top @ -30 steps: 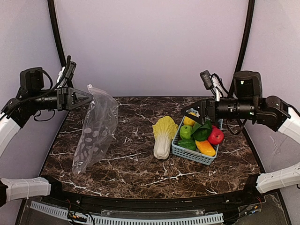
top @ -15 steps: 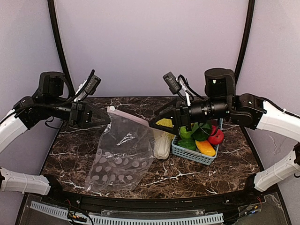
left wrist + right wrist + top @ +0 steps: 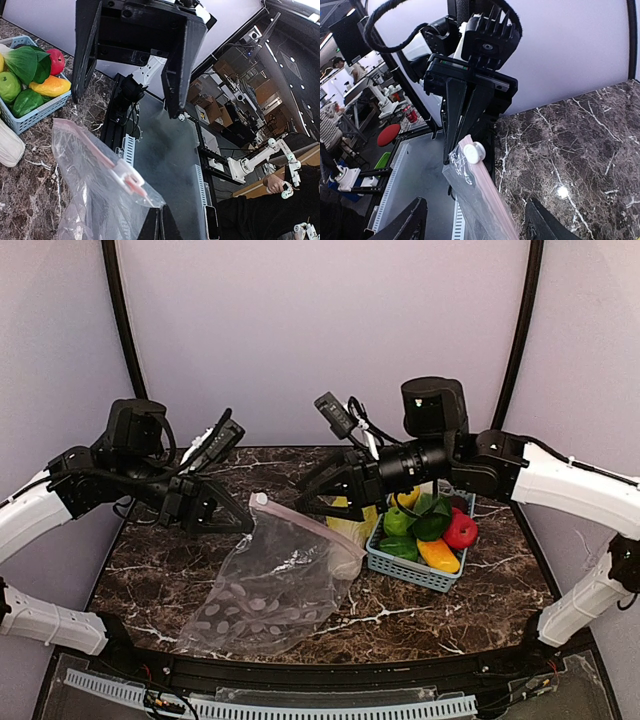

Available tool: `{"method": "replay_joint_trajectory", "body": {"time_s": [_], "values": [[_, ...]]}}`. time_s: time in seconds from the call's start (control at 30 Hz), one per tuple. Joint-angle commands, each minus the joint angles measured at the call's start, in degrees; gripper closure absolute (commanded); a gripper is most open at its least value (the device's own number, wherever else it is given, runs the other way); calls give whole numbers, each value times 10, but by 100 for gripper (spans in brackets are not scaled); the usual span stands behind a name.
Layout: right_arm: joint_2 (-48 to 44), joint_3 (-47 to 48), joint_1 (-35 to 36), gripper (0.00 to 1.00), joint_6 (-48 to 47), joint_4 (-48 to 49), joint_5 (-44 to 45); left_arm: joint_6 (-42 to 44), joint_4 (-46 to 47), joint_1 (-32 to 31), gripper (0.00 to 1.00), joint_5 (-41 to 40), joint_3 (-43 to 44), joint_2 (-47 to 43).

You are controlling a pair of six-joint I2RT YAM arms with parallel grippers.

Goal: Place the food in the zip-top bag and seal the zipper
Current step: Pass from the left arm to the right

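The clear zip-top bag [image 3: 275, 590] hangs from its top corner and sags onto the marble table. My left gripper [image 3: 247, 527] is shut on that corner, just beside the white slider [image 3: 259, 501]. The pinkish zipper [image 3: 312, 529] runs right from there. My right gripper [image 3: 318, 498] is open, with the zipper [image 3: 487, 202] passing between its two fingers [image 3: 406, 225] without touching them. The napa cabbage [image 3: 352, 525] lies half hidden behind the bag. Lemon [image 3: 405, 498], green apple [image 3: 397, 521], pepper [image 3: 438, 555] and red fruit [image 3: 460, 530] lie in the basket.
The light-blue slotted basket [image 3: 412, 570] stands right of centre and also holds green leafy pieces [image 3: 432, 522]. The right forearm reaches leftward above the basket and the cabbage. The table's near edge borders a black rail [image 3: 320, 670].
Both arms swung toward the middle. The left gripper carried the bag rightward and lower so it drapes on the table. The right gripper left the basket, reached the bag's mouth and narrowed its jaws.
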Motion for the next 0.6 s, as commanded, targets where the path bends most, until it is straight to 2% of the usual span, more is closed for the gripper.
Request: {"method": "replay_joint_trajectory", "body": {"time_s": [0.0,0.17,0.57], "values": [[19,26,-12,37,-1,9,-111,-5,15,-6,99,19,-8,-1],[31,23,-12,41,-4,-11,-131,-10,16,-7,99,22,-12,-1],[46,27,-28,38,-27,-11,-106,-26,31,-15,99,33,-10,3]]}}
